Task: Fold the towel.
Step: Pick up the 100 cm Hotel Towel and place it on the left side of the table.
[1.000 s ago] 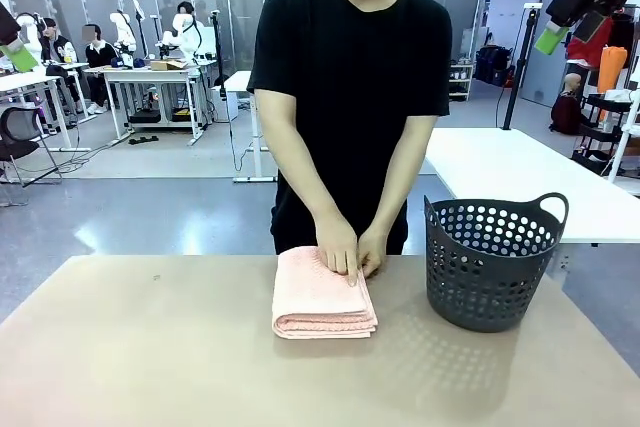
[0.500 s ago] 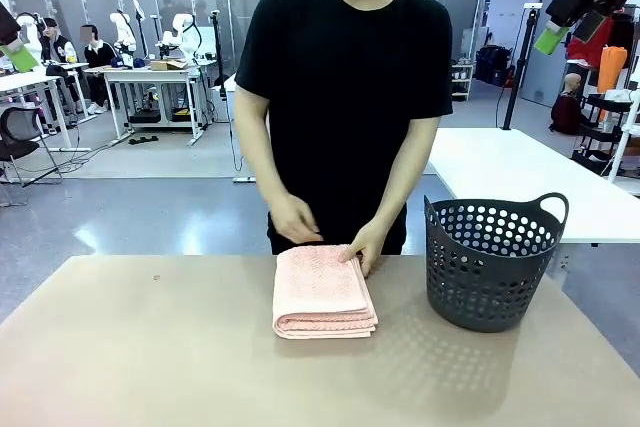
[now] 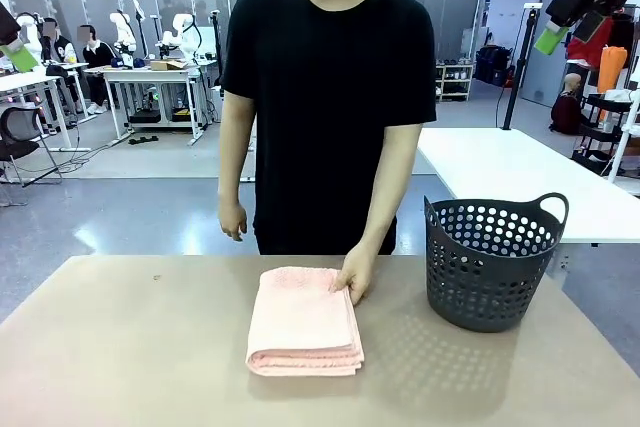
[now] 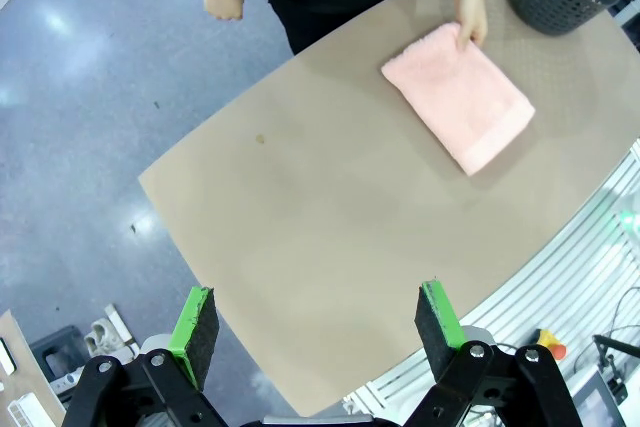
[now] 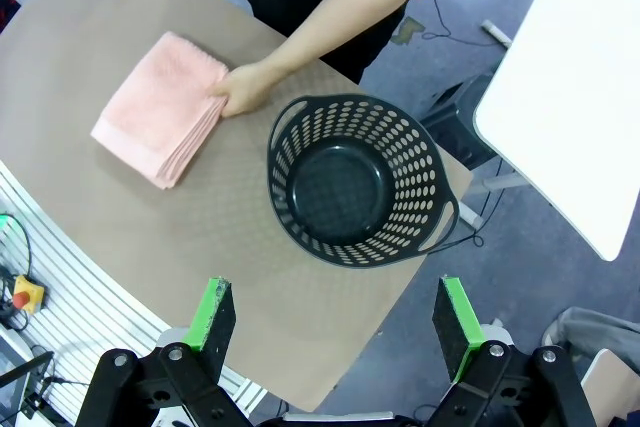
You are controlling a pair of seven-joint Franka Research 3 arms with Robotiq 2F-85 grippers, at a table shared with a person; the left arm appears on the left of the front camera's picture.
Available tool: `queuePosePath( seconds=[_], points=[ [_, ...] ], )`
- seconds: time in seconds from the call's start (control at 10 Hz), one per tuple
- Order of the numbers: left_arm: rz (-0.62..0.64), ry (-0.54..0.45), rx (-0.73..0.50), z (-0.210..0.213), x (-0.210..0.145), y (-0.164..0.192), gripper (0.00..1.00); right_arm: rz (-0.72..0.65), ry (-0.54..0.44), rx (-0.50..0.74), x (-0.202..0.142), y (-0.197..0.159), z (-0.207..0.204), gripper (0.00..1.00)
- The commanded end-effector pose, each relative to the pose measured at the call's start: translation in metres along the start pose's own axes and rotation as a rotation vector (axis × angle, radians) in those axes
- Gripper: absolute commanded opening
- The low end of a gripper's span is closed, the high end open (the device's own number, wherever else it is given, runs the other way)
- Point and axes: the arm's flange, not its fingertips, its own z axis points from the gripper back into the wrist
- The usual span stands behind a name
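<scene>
From my remote seat, the light salmon-pink terry towel (image 3: 304,322) lies folded into a thick rectangle on the tan bench (image 3: 120,347), left of the dark grey perforated plastic basket (image 3: 492,261). It has slid nearer to my side within the last second. One of the person's hands (image 3: 355,282) now rests on its far corner; the other hand (image 3: 233,219) has lifted away. I judge the folding essentially done. My left tool (image 4: 315,332) and right tool (image 5: 333,329) hang high, jaws wide apart, empty.
</scene>
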Motion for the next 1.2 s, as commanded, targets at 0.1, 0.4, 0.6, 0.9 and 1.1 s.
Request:
queuePosePath(
  seconds=[0.1, 0.4, 0.6, 0.9, 1.1],
  points=[
    [-0.012, 0.013, -0.001, 0.0036, 0.0008, 0.0017, 1.00, -0.004, 0.001, 0.000, -0.0004, -0.0003, 0.0005, 1.00],
    [-0.012, 0.013, -0.001, 0.0036, 0.0008, 0.0017, 1.00, -0.004, 0.001, 0.000, -0.0004, -0.0003, 0.0005, 1.00],
    [-0.012, 0.013, -0.001, 0.0036, 0.0008, 0.0017, 1.00, -0.004, 0.001, 0.000, -0.0004, -0.0003, 0.0005, 1.00],
    [-0.012, 0.013, -0.001, 0.0036, 0.0008, 0.0017, 1.00, -0.004, 0.001, 0.000, -0.0004, -0.0003, 0.0005, 1.00],
    [-0.012, 0.013, -0.001, 0.0036, 0.0008, 0.0017, 1.00, -0.004, 0.001, 0.000, -0.0004, -0.0003, 0.0005, 1.00]
  ],
)
